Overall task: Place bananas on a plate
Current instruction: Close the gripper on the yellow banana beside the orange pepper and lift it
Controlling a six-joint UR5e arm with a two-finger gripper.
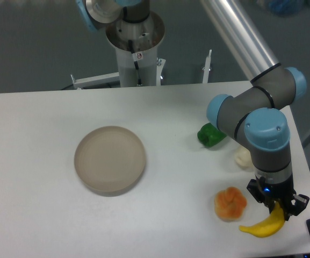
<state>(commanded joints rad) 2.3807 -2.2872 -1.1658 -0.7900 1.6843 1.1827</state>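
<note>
— Tan and round, the plate (110, 159) sits far left of us, with nothing on it.

— Our gripper (277, 205) is pinching the yellow banana (264, 226) by the table's near right corner. We think we have lifted it. Next we carry it over.

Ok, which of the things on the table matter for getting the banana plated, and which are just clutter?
Belongs to the job:
- banana, at the gripper
- plate, nothing on it

Just lying about:
- orange lobed fruit, beside the banana
- green item, partly behind the arm
- pale item, mostly hidden
</note>
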